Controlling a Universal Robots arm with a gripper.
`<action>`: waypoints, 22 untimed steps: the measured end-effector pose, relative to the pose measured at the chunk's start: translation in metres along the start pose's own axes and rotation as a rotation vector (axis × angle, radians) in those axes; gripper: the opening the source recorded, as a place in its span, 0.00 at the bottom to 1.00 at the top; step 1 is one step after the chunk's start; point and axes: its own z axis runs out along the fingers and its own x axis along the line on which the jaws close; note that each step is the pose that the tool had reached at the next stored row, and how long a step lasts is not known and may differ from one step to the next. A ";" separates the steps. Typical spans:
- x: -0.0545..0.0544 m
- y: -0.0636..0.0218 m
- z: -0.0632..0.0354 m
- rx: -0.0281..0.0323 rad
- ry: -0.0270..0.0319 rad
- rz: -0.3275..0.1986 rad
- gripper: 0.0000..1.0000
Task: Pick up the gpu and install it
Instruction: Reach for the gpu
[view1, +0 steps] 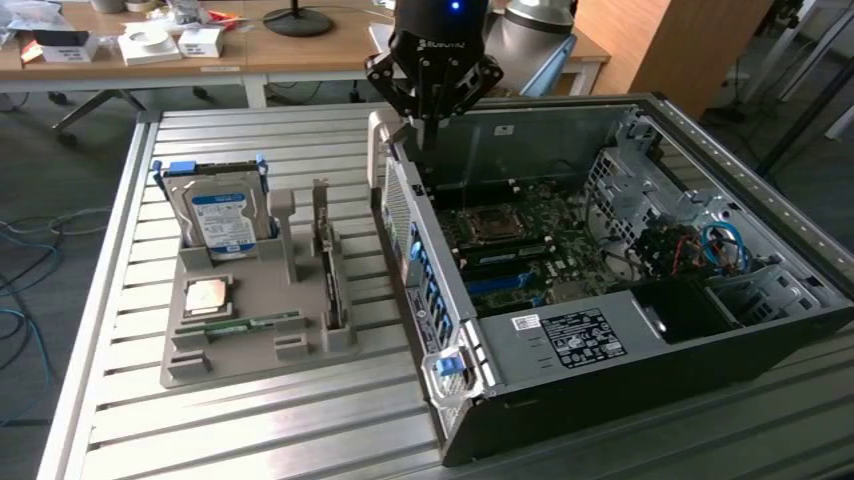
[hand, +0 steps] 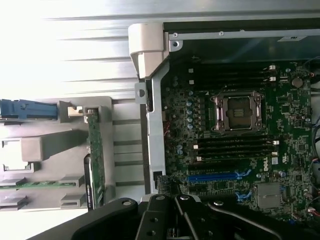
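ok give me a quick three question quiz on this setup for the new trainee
1. True or false: the graphics card is already seated in the computer case.
2. The hand hangs over: A) the hard drive B) the case, near its wall beside the holder C) the desk behind.
3. Is the hand open or shut?

Key: 1 false, it stands on edge in the grey holder. 2 B. 3 shut, holding nothing.

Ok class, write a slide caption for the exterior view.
Shut gripper hovers at the rim of the open computer case; the gpu stands upright in the grey holder beside the hard drive.
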 end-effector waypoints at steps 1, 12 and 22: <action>0.001 -0.0001 0.0000 0.0000 0.0000 0.000 0.11; 0.016 -0.0012 0.0000 0.0000 0.0000 0.000 0.11; 0.029 -0.0022 0.0002 0.0001 0.0000 0.001 0.11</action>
